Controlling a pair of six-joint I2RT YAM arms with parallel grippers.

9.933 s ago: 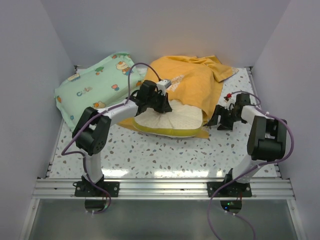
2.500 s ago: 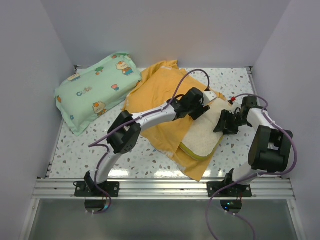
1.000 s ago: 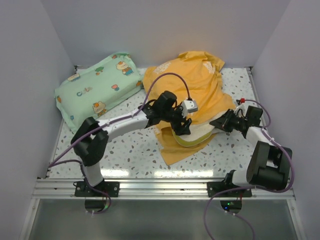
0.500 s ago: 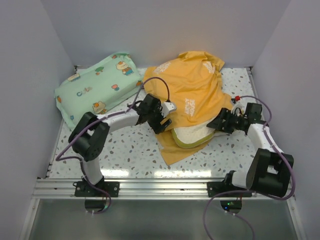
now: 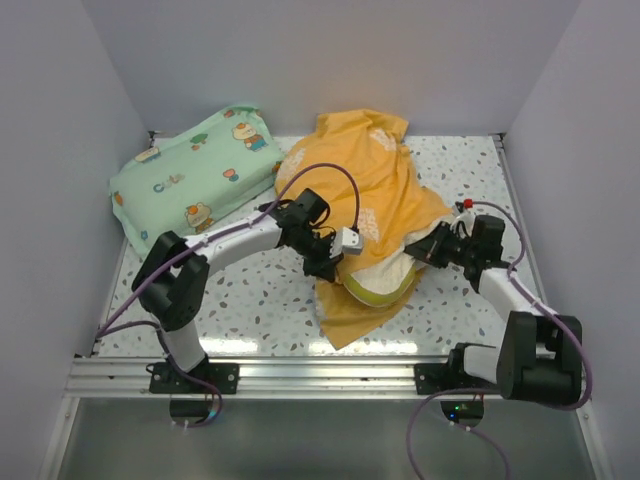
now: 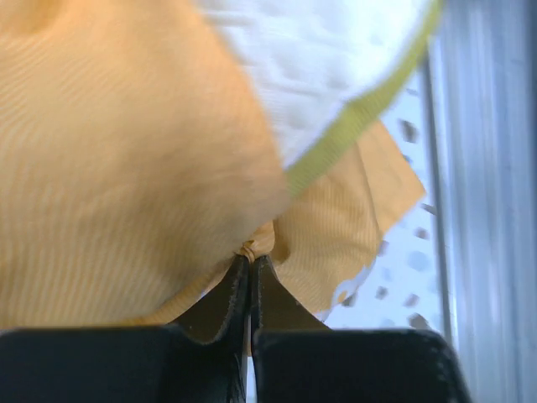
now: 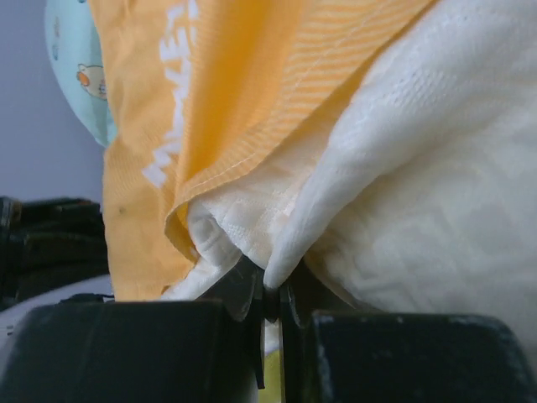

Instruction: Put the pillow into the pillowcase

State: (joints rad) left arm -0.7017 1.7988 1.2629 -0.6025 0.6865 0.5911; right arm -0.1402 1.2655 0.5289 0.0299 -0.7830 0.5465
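The orange-yellow pillowcase (image 5: 372, 190) lies draped over the cream pillow (image 5: 392, 272), whose yellow-green edge pokes out at the near end. My left gripper (image 5: 334, 264) is at the pillow's near left side, shut on a pinch of the pillowcase's orange cloth (image 6: 126, 168); the left wrist view has its jaws (image 6: 250, 260) together on that fold, with the pillow (image 6: 327, 59) above. My right gripper (image 5: 432, 250) is at the pillow's right side, shut on a fold of the pillow (image 7: 419, 168), jaws (image 7: 273, 294) pressed on the cream cover under the pillowcase's hem (image 7: 218, 109).
A mint-green cartoon-print pillow (image 5: 190, 180) lies at the back left, also at the right wrist view's upper left corner as a mint-green pillow (image 7: 80, 75). White walls close in the speckled table (image 5: 260, 310) on three sides. An aluminium rail (image 5: 320, 375) runs along the near edge.
Both grippers have closed, the left on the pillowcase, the right on the pillow. The left gripper moved nearer, to the pillow's near left edge. The pillowcase's far part has bunched narrower.
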